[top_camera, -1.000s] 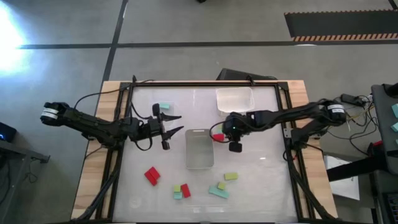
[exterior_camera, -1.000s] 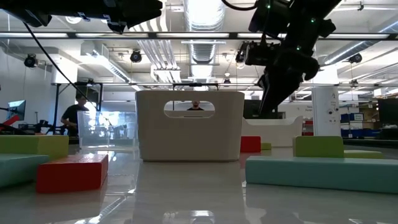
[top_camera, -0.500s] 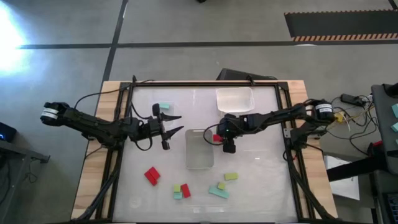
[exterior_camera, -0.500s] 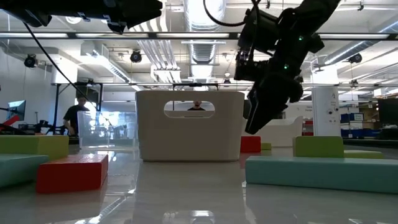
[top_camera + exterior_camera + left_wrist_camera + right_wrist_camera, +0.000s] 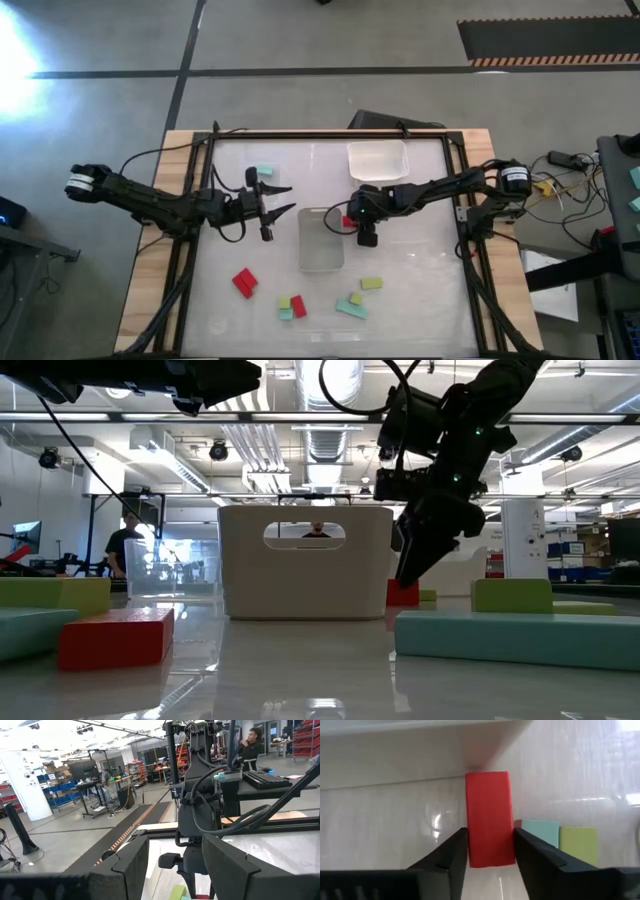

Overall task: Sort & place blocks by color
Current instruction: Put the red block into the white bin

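A red block (image 5: 347,221) (image 5: 489,810) lies flat on the table, one end against the grey container (image 5: 321,258). My right gripper (image 5: 354,217) (image 5: 490,840) (image 5: 408,572) is down over it and shut on it. A teal block (image 5: 540,832) and a yellow-green block (image 5: 577,842) lie just beside it. More blocks lie on the near part of the table: a red one (image 5: 243,282), a small cluster (image 5: 291,306), a yellow-green one (image 5: 371,283) and a teal one (image 5: 351,309). My left gripper (image 5: 288,198) (image 5: 175,850) waits open above the table, left of the container. My right gripper pinches the red block between its two fingers (image 5: 455,855), on the two long sides (image 5: 470,845) of the half away from the container. The fingers come from above, slanting in from the table's right, and lie along the block. The block still lies flat on the table.
A white tray (image 5: 378,160) stands at the far edge, and a lone teal block (image 5: 265,171) lies far left. The table's frame rails run along both sides. People and workbenches show in the room beyond the table.
My right gripper has moved toward the table's left and down, from beside the container's right side onto the red block. The blocks and my left arm have stayed where they were.
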Controlling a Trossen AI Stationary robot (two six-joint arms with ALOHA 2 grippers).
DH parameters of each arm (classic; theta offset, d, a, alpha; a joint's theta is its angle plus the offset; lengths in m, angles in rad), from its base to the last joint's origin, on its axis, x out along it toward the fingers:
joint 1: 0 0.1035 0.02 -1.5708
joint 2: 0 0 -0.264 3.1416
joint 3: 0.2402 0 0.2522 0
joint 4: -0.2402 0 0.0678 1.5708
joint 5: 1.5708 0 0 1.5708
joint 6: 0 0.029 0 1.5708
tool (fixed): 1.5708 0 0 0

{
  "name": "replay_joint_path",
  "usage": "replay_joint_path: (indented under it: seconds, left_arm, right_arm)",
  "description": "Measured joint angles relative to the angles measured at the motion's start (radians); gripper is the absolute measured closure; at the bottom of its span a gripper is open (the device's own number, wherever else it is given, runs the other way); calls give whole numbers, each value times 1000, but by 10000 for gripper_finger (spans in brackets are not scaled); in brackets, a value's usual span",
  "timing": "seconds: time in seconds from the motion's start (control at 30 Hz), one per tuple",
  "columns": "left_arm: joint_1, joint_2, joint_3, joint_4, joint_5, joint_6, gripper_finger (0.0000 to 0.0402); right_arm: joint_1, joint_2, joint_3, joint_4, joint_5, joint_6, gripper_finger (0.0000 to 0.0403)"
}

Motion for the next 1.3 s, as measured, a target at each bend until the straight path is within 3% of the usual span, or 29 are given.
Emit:
replay_joint_path:
  seconds: [0.1,0.47,0.93,1.03,1.1,1.2,1.3]
  left_arm:
    - [0,0,0,0,0,0,233]
    - [0,0,0,0,0,0,233]
    - [0,0,0,-6,0,-2,233]
    - [0,0,0,-5,0,-3,233]
    - [0,0,0,-5,0,-2,233]
    - [0,0,0,-2,0,-2,233]
    - [1,0,0,-1,0,-1,233]
  right_arm:
    - [0,1,1,-1,0,0,291]
    - [0,-31,1,-49,0,4,286]
    - [18,-239,15,-293,-3,102,284]
    - [18,-291,66,-385,7,123,284]
    - [15,-307,124,-464,70,124,287]
    - [-9,-300,226,-585,170,53,288]
    - [-70,-270,314,-616,177,-58,289]
